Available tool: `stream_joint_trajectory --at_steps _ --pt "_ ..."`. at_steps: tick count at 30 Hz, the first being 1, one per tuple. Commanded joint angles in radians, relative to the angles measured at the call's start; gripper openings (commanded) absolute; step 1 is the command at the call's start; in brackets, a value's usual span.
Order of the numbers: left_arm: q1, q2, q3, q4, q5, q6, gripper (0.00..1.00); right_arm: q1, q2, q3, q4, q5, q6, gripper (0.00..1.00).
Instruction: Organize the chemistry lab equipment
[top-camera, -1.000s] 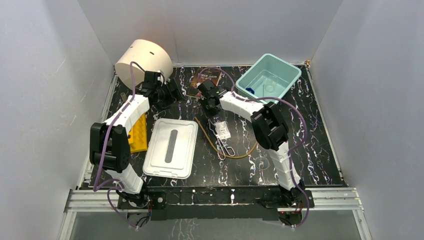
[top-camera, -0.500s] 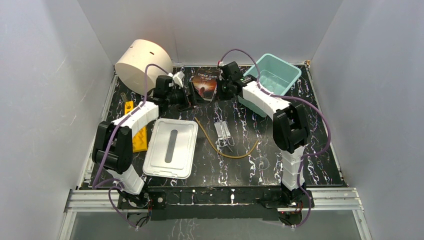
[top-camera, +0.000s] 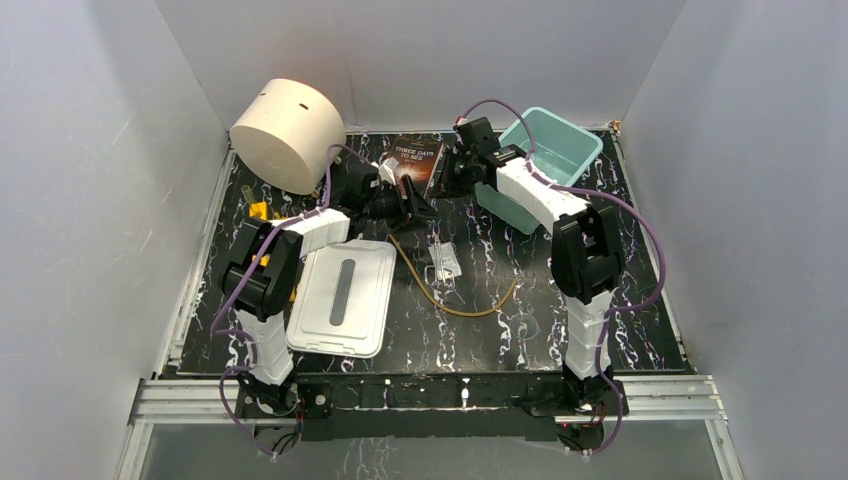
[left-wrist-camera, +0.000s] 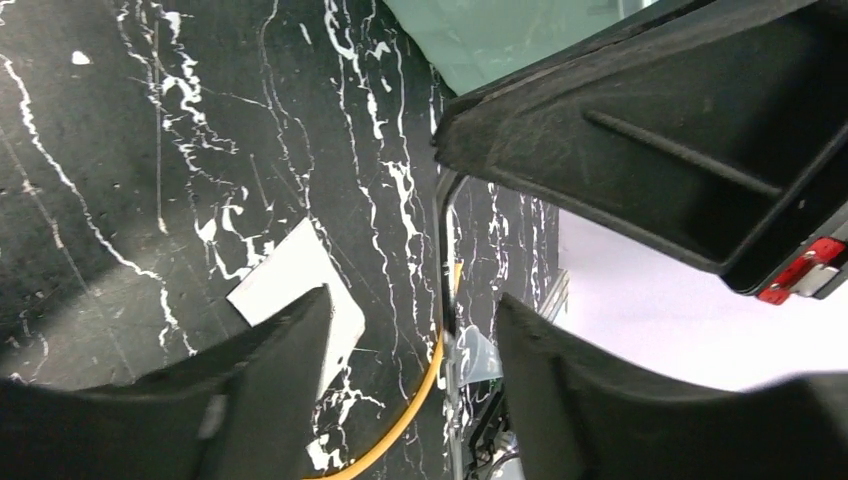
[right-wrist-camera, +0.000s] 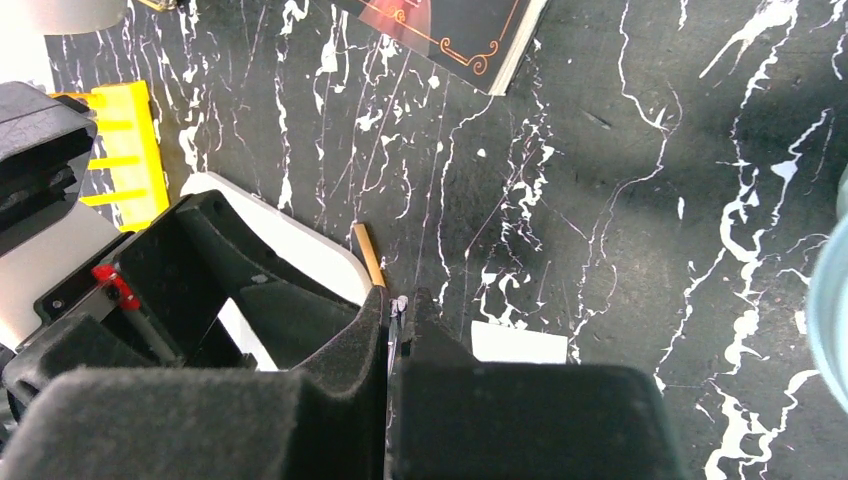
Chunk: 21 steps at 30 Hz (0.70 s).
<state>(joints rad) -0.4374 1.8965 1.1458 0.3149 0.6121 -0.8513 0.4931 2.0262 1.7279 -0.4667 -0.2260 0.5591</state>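
Rubber tubing (top-camera: 460, 312) lies in a loose curve on the middle of the black marbled tabletop (top-camera: 650, 300), with the white packet (top-camera: 446, 262) just inside its bend.

At far left a big cream cylinder (top-camera: 288, 135) stands in the back corner. Only the overhead view shows it clearly. A yellow rack (right-wrist-camera: 122, 150) sits in front of it, mostly hidden from above by the left arm, but its teeth are plain in the right wrist view.

A white lid (top-camera: 342, 297) lies flat beside the rack, with nothing on it.

The left gripper (left-wrist-camera: 412, 300) reaches over the middle of the tabletop. Its own camera shows the fingers apart and empty. Past the gap between them are a corner of the packet, the tubing and the thin metal tongs (left-wrist-camera: 444, 250), which are hard to make out from above.

A dark book (top-camera: 415, 157) lies at the back.

The right gripper (right-wrist-camera: 402, 325) hangs close to the left one, clenched tight. A sliver of metal shows at its tips, but I cannot tell whether it is held.

At far right is a teal bin (top-camera: 566, 128). The right arm crosses it, and its contents cannot be made out.
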Motion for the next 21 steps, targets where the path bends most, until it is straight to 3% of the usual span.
stream_joint_trajectory --at_steps 1,3,5,6,8,12,17,21 --pt "-0.015 0.012 0.061 0.051 0.035 -0.031 0.50 -0.002 -0.035 0.026 0.053 -0.045 0.031 0.00" --pt "-0.017 0.026 0.071 0.046 0.035 -0.040 0.44 -0.002 -0.034 0.028 0.051 -0.046 0.028 0.00" --pt "-0.017 0.047 0.097 0.038 0.045 -0.050 0.28 -0.002 -0.038 0.020 0.064 -0.056 0.028 0.00" --pt "-0.018 0.054 0.105 0.031 0.050 -0.050 0.15 -0.002 -0.041 0.014 0.072 -0.063 0.029 0.00" --pt "-0.018 0.048 0.101 0.028 0.046 -0.047 0.03 -0.003 -0.047 0.008 0.078 -0.064 0.028 0.00" --pt "-0.018 0.032 0.099 0.011 0.043 -0.017 0.00 -0.006 -0.063 0.002 0.086 -0.063 0.008 0.02" --pt "-0.014 -0.015 0.121 -0.072 0.013 0.083 0.00 -0.027 -0.113 -0.014 0.073 -0.060 -0.028 0.48" --pt "0.003 -0.052 0.129 -0.102 0.013 0.121 0.00 -0.053 -0.196 -0.080 0.118 -0.102 -0.068 0.65"
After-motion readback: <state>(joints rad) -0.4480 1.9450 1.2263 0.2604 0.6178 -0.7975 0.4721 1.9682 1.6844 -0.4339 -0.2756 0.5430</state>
